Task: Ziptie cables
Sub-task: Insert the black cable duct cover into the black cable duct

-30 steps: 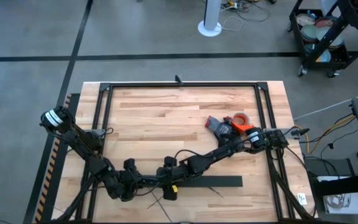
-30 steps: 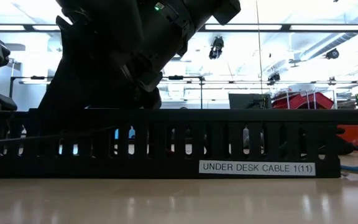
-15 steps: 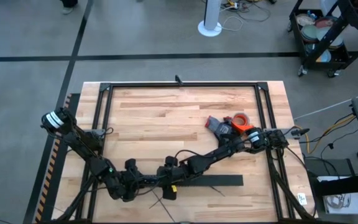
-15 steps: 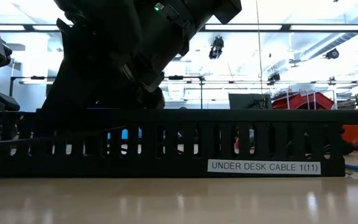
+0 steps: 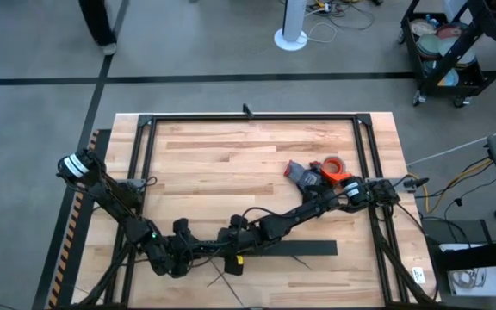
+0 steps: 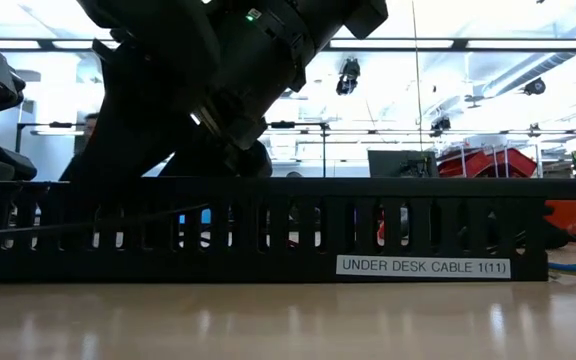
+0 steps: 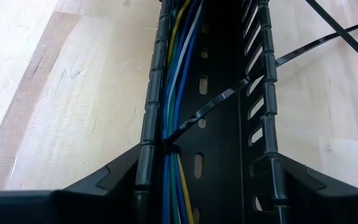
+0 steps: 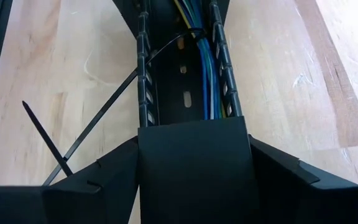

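I noted bright ceiling strip lights [image 6: 438,43] backlighting the low view; foreground tabletop [image 6: 288,320] blurred, wrist views evenly lit, soft shadows

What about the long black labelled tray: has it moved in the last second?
Yes. The tray slid slightly right in the low view; its label sits farther right beneath the monitor behind.

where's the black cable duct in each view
high view: the black cable duct lies along the table's near edge, under both grippers.
low view: it fills the picture's width, label facing the camera.
left wrist view: seen down its channel, cables inside.
right wrist view: again down the channel.
Shared landmark: the ziptie around the cables.
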Controlling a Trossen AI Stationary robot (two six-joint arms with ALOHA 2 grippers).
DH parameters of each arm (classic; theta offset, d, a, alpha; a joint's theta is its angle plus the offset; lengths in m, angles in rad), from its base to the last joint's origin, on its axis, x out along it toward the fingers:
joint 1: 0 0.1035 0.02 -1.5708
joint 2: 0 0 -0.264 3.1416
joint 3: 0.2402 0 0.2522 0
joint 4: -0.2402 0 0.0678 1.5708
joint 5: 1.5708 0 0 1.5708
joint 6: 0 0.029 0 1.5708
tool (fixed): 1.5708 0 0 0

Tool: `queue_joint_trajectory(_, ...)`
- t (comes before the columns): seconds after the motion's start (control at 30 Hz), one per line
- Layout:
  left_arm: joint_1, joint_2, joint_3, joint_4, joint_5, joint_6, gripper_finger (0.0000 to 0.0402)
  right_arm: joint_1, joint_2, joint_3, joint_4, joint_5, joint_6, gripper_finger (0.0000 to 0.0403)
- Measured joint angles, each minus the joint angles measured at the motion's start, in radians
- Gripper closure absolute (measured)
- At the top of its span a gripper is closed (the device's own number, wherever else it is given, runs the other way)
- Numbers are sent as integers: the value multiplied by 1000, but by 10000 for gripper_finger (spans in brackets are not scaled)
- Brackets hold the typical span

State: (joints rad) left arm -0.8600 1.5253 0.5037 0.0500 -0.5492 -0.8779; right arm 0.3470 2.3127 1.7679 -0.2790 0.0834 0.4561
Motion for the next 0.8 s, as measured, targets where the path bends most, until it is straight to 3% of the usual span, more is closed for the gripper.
queue_joint_trajectory(0.4,0,0,0,-9,-7,11,170,4,0,-1,0,-20,-31,165)
queue_joint_trajectory(0.8,2,12,9,27,1,69,171,6,0,-2,-2,11,45,176)
